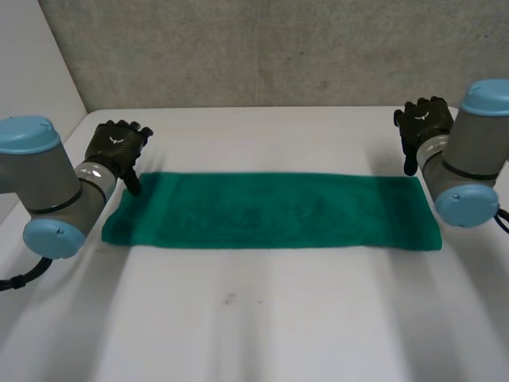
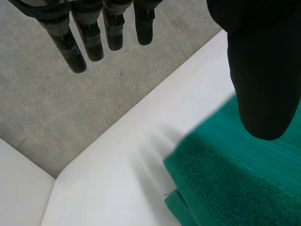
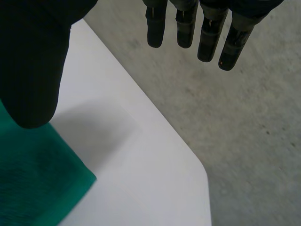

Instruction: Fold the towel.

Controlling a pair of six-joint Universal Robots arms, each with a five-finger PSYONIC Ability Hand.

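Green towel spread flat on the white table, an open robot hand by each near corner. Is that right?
Not quite. The head view shows the left robot hand and the right robot hand by the far corners of the towel, not the near ones. The rest holds: it lies flat on the white table, both hands open.

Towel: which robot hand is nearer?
Left, slightly. The left robot hand: thumb over the towel at its far-left corner; right robot hand: just beyond the far-right corner.
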